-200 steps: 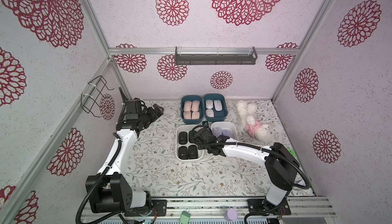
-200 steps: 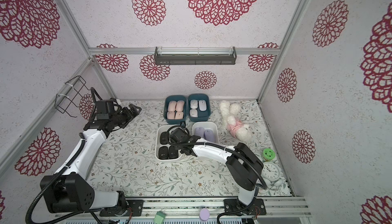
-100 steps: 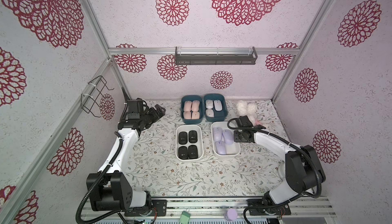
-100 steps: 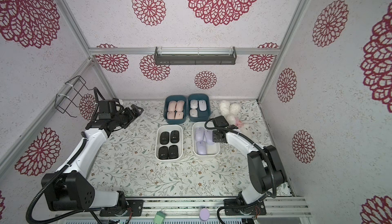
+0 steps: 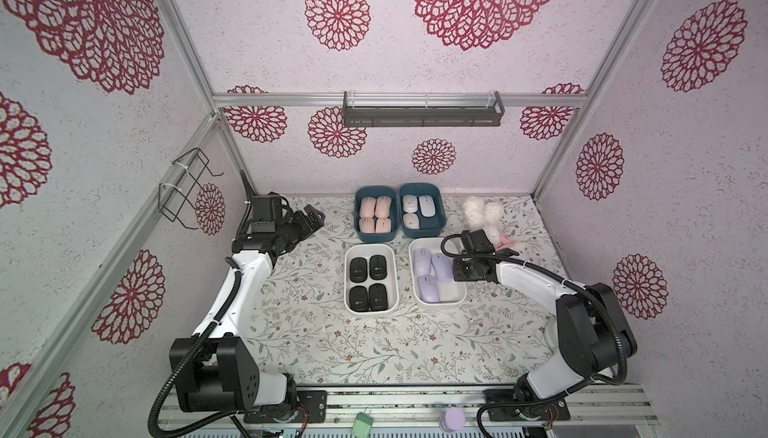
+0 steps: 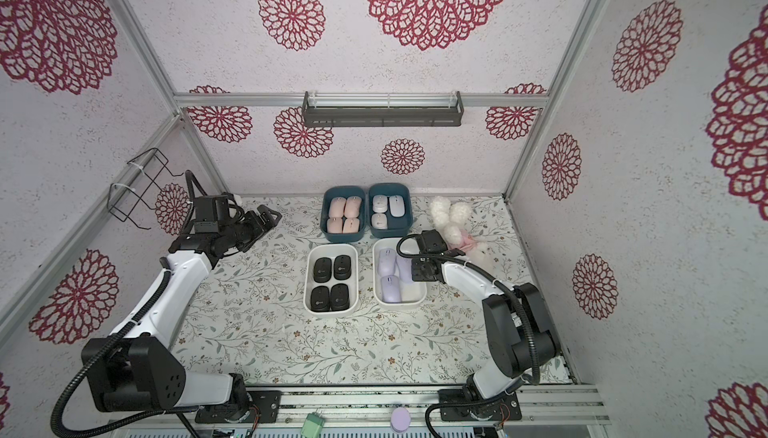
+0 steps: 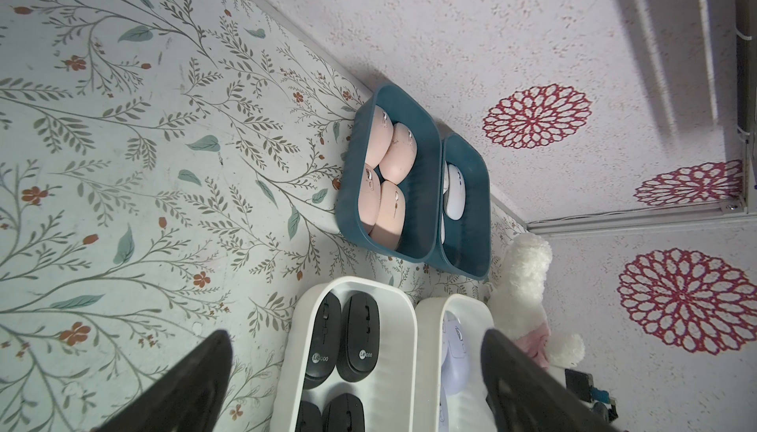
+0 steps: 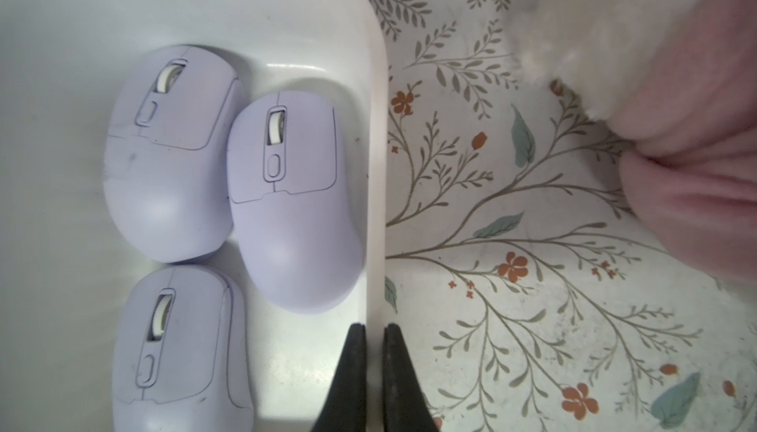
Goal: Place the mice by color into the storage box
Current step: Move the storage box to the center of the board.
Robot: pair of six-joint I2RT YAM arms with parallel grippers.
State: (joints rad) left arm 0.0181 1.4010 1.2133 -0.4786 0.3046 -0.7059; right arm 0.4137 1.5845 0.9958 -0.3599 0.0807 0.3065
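Observation:
The mice lie sorted in both top views: peach-pink mice (image 5: 376, 218) and white mice (image 5: 417, 211) in two teal boxes (image 5: 422, 232) at the back, black mice (image 5: 370, 282) in a white box (image 5: 371, 312), and three lilac mice (image 5: 430, 272) in a second white box (image 5: 438, 302). In the right wrist view my right gripper (image 8: 375, 327) is shut on that box's rim (image 8: 379, 163), which stands between the two fingers, beside the lilac mice (image 8: 286, 204). My left gripper (image 7: 355, 333) hangs open and empty at the back left (image 5: 313, 212), apart from the boxes.
A fluffy white plush toy (image 5: 484, 211) with pink cloth lies just right of the right gripper. A dark shelf (image 5: 422, 110) hangs on the back wall and a wire rack (image 5: 187, 191) on the left wall. Walls close three sides.
My right arm has swung from over the black-mouse box to the right side of the lilac-mouse box, and its jaws have shut on the rim. The left arm has barely moved.

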